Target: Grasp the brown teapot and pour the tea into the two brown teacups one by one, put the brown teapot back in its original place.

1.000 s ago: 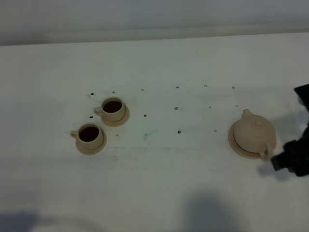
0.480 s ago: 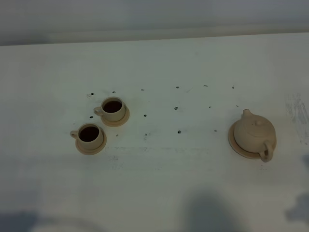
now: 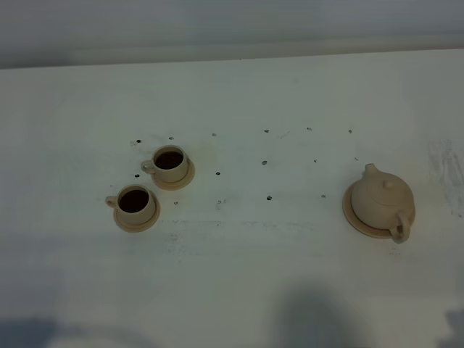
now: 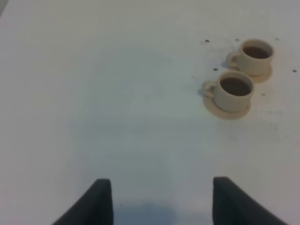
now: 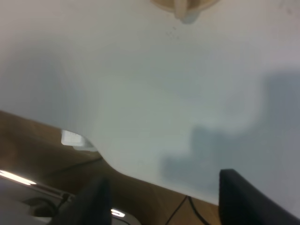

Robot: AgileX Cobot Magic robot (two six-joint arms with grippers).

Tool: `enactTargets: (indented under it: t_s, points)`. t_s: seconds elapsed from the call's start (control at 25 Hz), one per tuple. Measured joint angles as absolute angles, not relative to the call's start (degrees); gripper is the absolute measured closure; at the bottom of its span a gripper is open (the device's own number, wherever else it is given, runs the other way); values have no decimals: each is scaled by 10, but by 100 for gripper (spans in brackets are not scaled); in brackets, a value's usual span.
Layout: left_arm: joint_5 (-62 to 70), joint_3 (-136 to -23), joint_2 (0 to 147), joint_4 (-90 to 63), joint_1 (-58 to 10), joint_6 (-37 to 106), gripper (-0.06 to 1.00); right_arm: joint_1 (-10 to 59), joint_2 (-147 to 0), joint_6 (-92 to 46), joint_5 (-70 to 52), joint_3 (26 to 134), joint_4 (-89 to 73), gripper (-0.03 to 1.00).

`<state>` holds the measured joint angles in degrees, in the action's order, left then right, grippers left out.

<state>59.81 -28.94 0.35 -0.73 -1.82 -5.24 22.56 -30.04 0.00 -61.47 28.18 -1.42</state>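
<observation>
With the teapot (image 3: 382, 202) sitting on its saucer (image 3: 353, 219) at the right of the table (image 3: 290, 94) and both cups (image 3: 170, 161) holding dark tea, the pouring looks done and the step in hand seems to be clearing the arms away; to do that well, each arm should draw back high and straight, well apart from the teapot's handle and from the cups, so nothing gets nudged. Neither arm shows in the high view. At its wrist camera the left gripper (image 4: 159, 201) has its jaws spread with nothing between them, over bare table near the nearer cup (image 4: 234, 89); the right gripper (image 5: 161, 199) is likewise spread and empty, near the table's edge. Count: one teapot, one wide saucer, two cups, two small saucers
</observation>
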Motion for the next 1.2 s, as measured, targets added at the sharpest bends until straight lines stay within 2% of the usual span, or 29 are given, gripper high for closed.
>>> enactTargets:
  t_s: [0.32,0.6,0.76,0.92,1.2]
  points:
    - [598,-289,3,-7,-18,-52,47,222,-283,-7,-614,282,-21,46]
    - [598,-289,3,-7,-18,-52,47,78,-203,-7,-612,282,-50,47]
    - [598,-289,3,-7,-18,-52,47,25,-175,-7,-611,281,-44,48]
    - [598,-289,3,-7,-18,-52,47,-9,-165,-7,-611,281,-10,49]
    - [598,-289,3,-7,-18,-52,47,-15,-136,-7,-611,281,-9,52]
